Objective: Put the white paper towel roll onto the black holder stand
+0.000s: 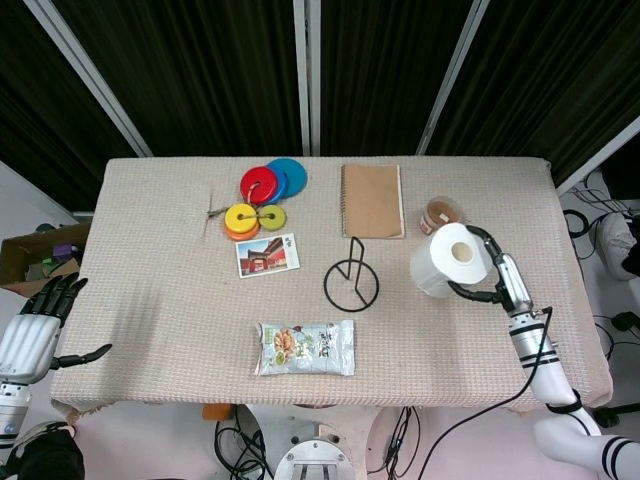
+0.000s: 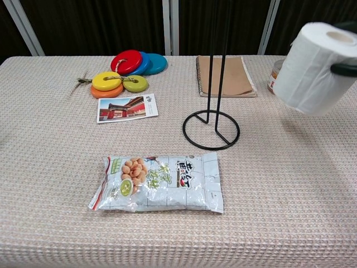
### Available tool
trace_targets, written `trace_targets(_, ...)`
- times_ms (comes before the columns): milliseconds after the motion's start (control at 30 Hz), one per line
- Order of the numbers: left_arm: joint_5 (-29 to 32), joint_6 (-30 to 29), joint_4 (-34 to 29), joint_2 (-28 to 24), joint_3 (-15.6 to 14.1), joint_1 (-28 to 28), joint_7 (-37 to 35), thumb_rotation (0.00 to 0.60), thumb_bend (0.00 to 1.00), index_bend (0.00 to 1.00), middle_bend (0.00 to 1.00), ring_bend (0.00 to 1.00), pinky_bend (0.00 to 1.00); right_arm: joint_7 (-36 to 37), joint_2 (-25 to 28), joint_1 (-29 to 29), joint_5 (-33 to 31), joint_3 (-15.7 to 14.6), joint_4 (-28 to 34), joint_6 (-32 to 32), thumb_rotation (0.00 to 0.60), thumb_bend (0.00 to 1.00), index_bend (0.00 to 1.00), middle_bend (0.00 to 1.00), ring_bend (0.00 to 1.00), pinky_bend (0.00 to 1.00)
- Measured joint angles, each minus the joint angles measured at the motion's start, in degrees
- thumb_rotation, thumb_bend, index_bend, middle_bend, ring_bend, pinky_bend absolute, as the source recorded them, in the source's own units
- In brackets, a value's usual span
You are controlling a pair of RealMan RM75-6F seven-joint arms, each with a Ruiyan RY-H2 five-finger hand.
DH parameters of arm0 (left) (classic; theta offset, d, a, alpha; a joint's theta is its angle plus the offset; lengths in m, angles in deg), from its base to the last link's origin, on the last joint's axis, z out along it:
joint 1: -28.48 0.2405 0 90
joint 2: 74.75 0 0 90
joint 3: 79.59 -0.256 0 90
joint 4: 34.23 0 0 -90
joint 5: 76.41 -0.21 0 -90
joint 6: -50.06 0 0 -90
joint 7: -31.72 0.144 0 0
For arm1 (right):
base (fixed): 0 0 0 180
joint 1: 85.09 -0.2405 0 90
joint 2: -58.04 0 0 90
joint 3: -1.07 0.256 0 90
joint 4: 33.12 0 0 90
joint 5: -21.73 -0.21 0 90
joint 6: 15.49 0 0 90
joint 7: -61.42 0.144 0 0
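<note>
The white paper towel roll [image 2: 314, 67] hangs tilted above the tabletop [image 2: 279, 184], right of the black holder stand [image 2: 212, 129], the right hand [image 1: 492, 275] with fingers wrapped around it, presumably to clear the upright rod.

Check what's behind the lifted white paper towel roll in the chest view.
The white paper towel roll, gripped by the right robot hand, covers most of a small clear jar with brown contents; only its left edge shows. The head view shows most of the jar.
</note>
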Motion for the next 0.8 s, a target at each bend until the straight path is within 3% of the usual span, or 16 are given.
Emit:
trace_targets(133,-0.1,0.0,0.0,-0.1,0.0,0.0,0.1,0.278,0.0,0.07,0.06,0.05,0.21,0.5,2.8,0.9,3.0,2.0,6.2,6.8,0.6,0.29,0.52,0.49,0.36,0.51)
trace_targets(300,-0.4,0.0,-0.2,-0.2,-0.2,0.0,-0.2,0.278,0.0,0.07,0.06,0.05,0.21,0.2,7.8,0.2,6.0,4.6,16.2,9.2,0.6,0.29,0.53,0.49,0.36,0.51)
trace_targets(500,-0.2,0.2,0.2,-0.1,-0.2,0.0,-0.5,0.28,0.0,0.07,0.06,0.05,0.21,-2.8,13.4,-3.1,6.4,8.4,27.3,7.2,0.6,0.29,0.53,0.49,0.36,0.51)
trace_targets(800,-0.5,0.4,0.5,-0.2,-0.4,-0.1,-1.5,0.279,0.0,0.07,0.06,0.05,0.21,-17.3,15.2,-10.5,-3.8,11.8,32.1,-2.2,0.6,0.3,0.51,0.48,0.36,0.49)
